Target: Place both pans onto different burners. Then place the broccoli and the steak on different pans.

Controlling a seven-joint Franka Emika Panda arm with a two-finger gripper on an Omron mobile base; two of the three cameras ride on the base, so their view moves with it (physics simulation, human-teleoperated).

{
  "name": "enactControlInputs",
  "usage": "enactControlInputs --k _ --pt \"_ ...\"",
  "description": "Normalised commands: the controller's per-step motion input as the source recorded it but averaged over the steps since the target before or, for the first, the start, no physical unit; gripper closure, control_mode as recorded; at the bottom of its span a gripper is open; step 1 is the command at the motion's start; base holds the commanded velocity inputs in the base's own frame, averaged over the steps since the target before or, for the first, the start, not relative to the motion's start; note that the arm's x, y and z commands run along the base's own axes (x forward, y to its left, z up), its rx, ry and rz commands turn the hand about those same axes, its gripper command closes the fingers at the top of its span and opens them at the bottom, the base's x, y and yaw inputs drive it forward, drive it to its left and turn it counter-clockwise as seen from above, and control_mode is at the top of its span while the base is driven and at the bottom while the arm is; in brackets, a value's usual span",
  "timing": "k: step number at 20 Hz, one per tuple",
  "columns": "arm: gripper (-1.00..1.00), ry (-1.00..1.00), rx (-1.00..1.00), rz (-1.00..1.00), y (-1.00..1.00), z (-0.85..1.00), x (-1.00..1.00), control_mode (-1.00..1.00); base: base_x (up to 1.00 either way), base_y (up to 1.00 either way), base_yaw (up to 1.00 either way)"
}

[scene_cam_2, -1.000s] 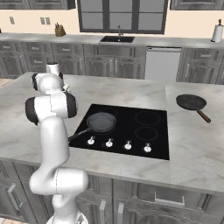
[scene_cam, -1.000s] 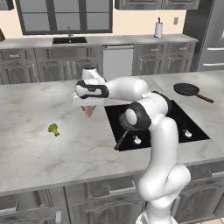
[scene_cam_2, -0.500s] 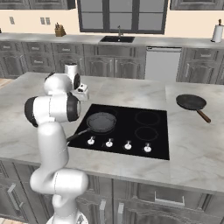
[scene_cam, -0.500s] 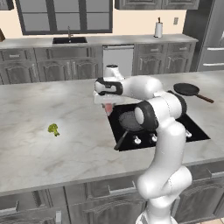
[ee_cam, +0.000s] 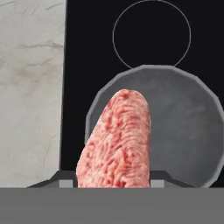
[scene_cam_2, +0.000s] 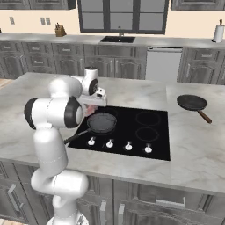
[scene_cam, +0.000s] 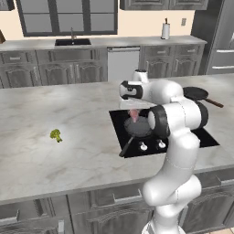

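Steak (ee_cam: 116, 140) is clamped between the jaws of the gripper (scene_cam: 134, 111), hanging from it over the left part of the black-handled pan (ee_cam: 175, 127). That pan sits on the front left burner of the cooktop (scene_cam_2: 154, 132); an empty burner ring (ee_cam: 151, 35) lies just beyond it. The brown-handled pan (scene_cam_2: 192, 103) rests on the marble counter (scene_cam: 68, 155), right of the cooktop. Broccoli (scene_cam: 55, 135) lies on the counter, well apart to the gripper's left.
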Motion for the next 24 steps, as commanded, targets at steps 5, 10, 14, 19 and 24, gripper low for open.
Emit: enactControlInputs --k 5,10,14,19,24 --pt "1.00 -0.04 0.00 0.00 -0.49 -0.28 0.00 -1.00 0.00 0.00 0.00" --pt "1.00 -0.05 0.00 0.00 -0.17 -0.40 0.06 -1.00 0.00 0.00 0.00" --pt "1.00 -0.03 0.00 0.00 -0.07 -0.33 0.03 -1.00 0.00 0.00 0.00" --pt "1.00 -0.01 0.00 0.00 -0.08 -0.23 0.01 -1.00 0.00 0.00 0.00" --pt "1.00 -0.01 0.00 0.00 -0.01 -0.13 0.02 -1.00 0.00 0.00 0.00"
